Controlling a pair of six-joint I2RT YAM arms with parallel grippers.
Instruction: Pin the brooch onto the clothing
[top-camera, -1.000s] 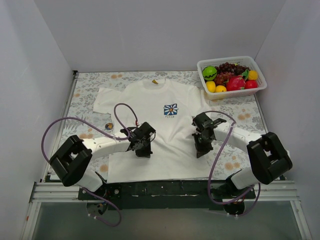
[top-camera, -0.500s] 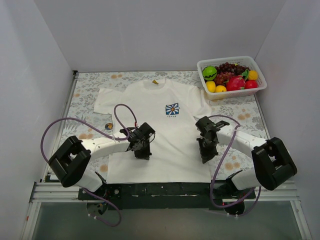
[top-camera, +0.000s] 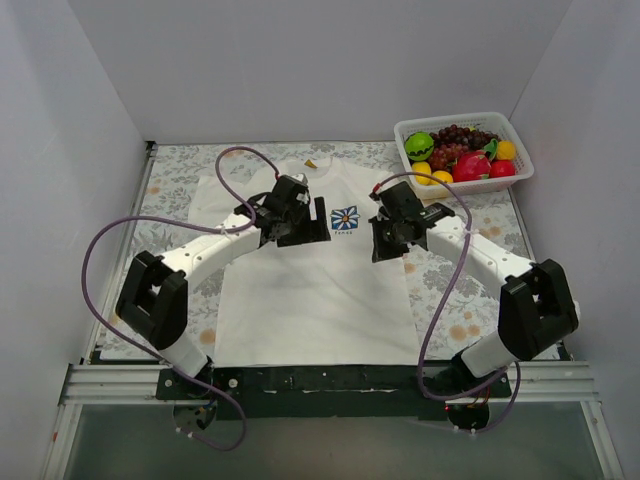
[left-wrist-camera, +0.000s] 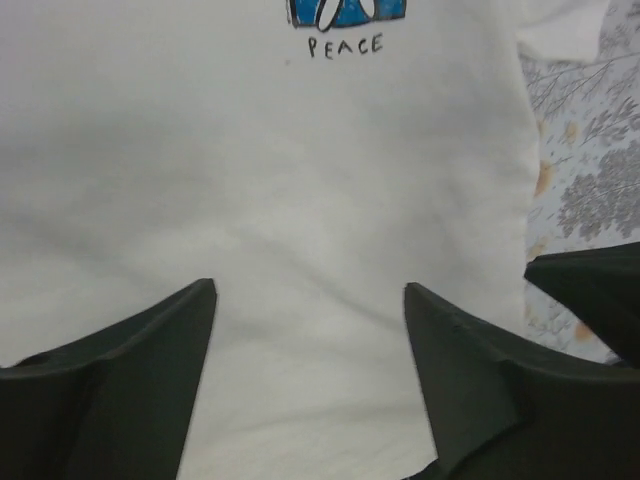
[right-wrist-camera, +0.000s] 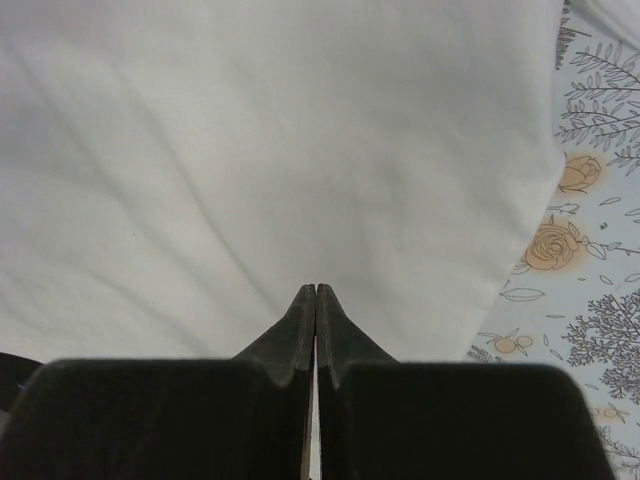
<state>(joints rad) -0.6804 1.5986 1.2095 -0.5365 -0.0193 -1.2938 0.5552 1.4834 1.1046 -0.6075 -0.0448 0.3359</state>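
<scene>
The clothing, a white T-shirt, lies flat on the floral mat with its small blue daisy print facing up. My left gripper hovers just left of that print, jaws wide open and empty. In the left wrist view the gripper stands over bare white cloth, with the "PEACE" lettering ahead. My right gripper is just right of the print, shut with nothing in it. In the right wrist view it is above the shirt. The brooch is hidden.
A white basket of toy fruit stands at the back right corner. The floral mat shows around the shirt and beside its edge. White walls close in the left, back and right sides. Purple cables loop over both arms.
Both grippers have moved from the shirt's lower half up to either side of the chest print. The left gripper has gone from shut to open. The right stays shut.
</scene>
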